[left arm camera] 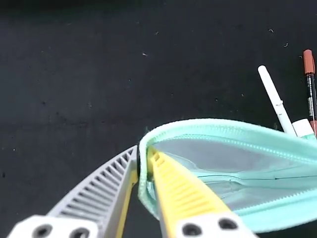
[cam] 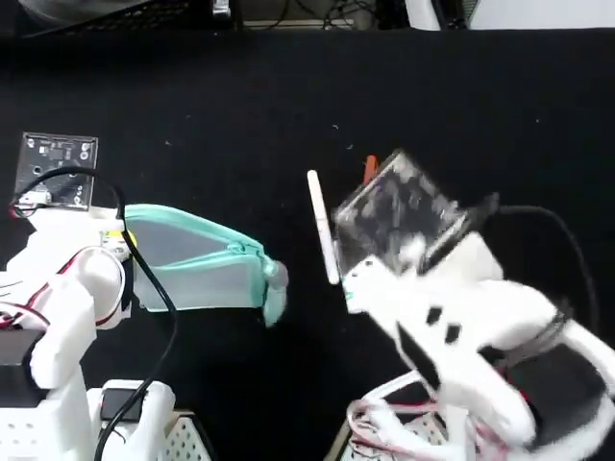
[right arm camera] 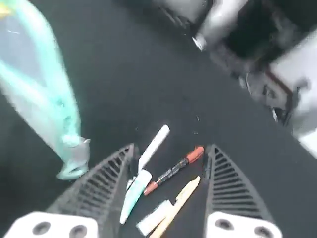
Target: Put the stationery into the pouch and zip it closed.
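Pouch (left arm camera: 233, 153) looks floppy, rim pinched by left fingers (left arm camera: 181, 191); pens (right arm camera: 173, 171) at its 3 o'clock seem light and slick, right fingers (right arm camera: 101, 186) spread, I'd grab mid-shaft

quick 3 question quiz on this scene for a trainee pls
1. True or false: the left jaws are clamped on the rim of the mint-green zip fabric pouch.
2. What lies between the open right jaws in the right wrist view? A: a white plastic pen and a red-capped black marker. B: scissors. C: a stapler.
3. Fill in: the pouch's zip is ___.
Key: 1 true; 2 A; 3 open.
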Robot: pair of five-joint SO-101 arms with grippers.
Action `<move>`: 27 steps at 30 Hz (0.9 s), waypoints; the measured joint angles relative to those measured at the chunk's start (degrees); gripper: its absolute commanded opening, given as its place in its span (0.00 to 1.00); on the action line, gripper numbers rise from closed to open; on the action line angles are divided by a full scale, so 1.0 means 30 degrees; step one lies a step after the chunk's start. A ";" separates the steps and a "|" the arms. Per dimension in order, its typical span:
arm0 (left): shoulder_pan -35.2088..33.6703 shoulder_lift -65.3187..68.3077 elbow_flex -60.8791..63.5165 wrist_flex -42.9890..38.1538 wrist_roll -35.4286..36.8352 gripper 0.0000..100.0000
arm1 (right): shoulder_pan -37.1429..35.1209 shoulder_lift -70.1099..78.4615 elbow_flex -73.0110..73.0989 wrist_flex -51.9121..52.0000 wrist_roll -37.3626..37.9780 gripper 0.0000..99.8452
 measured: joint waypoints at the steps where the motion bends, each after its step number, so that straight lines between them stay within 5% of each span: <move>1: 0.0000 0.0000 0.0000 0.0000 0.0000 0.03 | 0.0615 0.0352 0.0791 -0.0381 -0.0264 0.21; 13: 0.0000 0.0000 0.0000 0.0000 0.0000 0.03 | 0.2813 0.7678 1.2835 -1.3568 -0.2520 0.21; 18: 0.0000 0.0000 0.0000 0.0000 0.0000 0.03 | 0.2432 1.2190 1.2484 -1.7143 -0.2608 0.21; 27: 0.0000 0.0000 0.0000 0.0000 0.0000 0.03 | 0.2374 2.0659 0.6623 -1.7817 -0.2637 0.21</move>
